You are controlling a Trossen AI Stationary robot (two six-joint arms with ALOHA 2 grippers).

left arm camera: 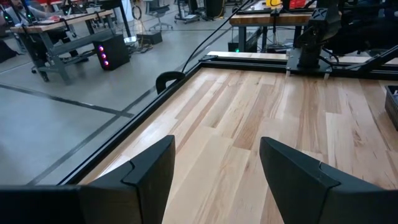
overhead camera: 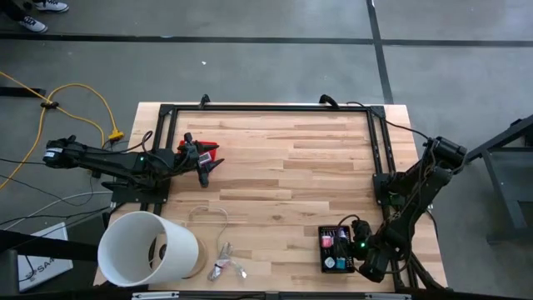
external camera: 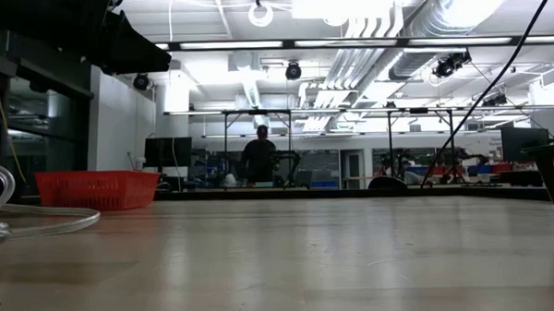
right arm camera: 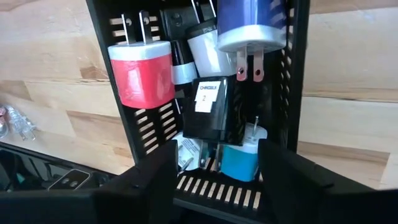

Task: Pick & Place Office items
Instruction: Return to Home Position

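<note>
Your right gripper (right arm camera: 216, 171) hangs spread and empty just above the black bin (right arm camera: 106, 37). In it the adapters lie heaped: teal adapter (right arm camera: 239, 160) nearest, then black adapter (right arm camera: 211, 115), whose white label bears a 2, then pink adapter (right arm camera: 142, 71), white adapter (right arm camera: 208, 53) and blue adapter (right arm camera: 252, 22). Across the table (left arm camera: 249, 112), your left gripper (left arm camera: 214, 155) rests spread, holding nothing.

charger adapters (right arm camera: 208, 109) lie in the bin (right arm camera: 301, 74) at the table's (overhead camera: 291, 167) right, the tub (overhead camera: 141, 246) at its left.
</note>
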